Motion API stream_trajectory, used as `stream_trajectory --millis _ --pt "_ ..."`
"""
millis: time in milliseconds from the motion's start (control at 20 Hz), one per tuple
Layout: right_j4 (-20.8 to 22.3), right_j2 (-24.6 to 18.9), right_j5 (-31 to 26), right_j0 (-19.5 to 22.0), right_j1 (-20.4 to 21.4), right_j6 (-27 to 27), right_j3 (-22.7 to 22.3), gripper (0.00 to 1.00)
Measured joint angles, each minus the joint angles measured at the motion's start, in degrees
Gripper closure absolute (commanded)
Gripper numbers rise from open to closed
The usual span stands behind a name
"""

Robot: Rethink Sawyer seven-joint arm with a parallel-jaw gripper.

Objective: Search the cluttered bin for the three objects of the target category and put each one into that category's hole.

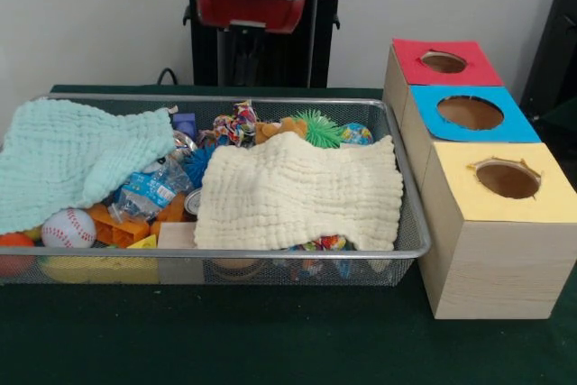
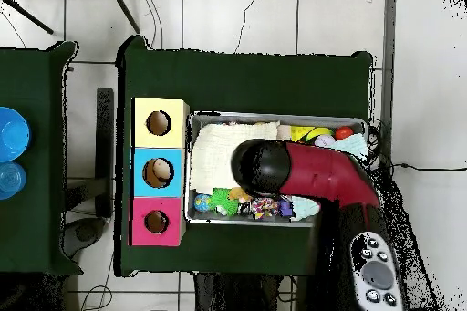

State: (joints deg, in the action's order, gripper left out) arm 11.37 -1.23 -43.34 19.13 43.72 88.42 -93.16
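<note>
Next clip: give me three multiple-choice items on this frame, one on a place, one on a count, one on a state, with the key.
1. Which box stands farthest from the front camera?
A. yellow
B. blue
C. red

2. How many cloths lie in the bin?
A. two
B. one
C. four

3. What state is the cream cloth in?
A. folded in a neat stack
B. spread over the toys
C. hanging out over the rim

Key:
1 C: the red box sits at the back of the row, behind the blue box and the yellow box.
2 A: a mint cloth and a cream one.
3 B: it lies flat, with toys showing around it.
</note>
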Motion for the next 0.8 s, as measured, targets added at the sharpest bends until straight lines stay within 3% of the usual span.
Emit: stream_trajectory --millis 350,800 --pt "4.4 -5.8 0.4 6.9 -3.6 -1.2 -0.3 1.00" --pt "5.6 -14.0 0.4 9.2 -6.6 -1.2 -2.1 1.00"
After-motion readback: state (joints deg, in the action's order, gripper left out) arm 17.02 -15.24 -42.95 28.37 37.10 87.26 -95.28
